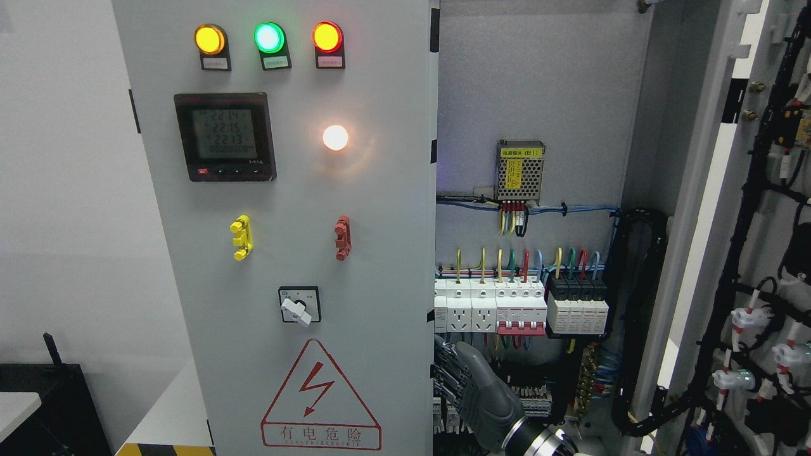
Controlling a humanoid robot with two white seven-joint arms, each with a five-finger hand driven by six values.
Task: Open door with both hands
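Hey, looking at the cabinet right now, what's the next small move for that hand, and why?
Probably pull the left door outward: the right hand sits at its inner edge, the right door already stands swung wide, and the breakers show, so only the left panel remains closed.

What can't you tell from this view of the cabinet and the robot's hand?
- Right hand: fingers go behind the left door's edge; grip unclear.
- Left hand: out of the head view.
- Right door: cut off by the picture's right edge.
- Lamp labels: too small to read.
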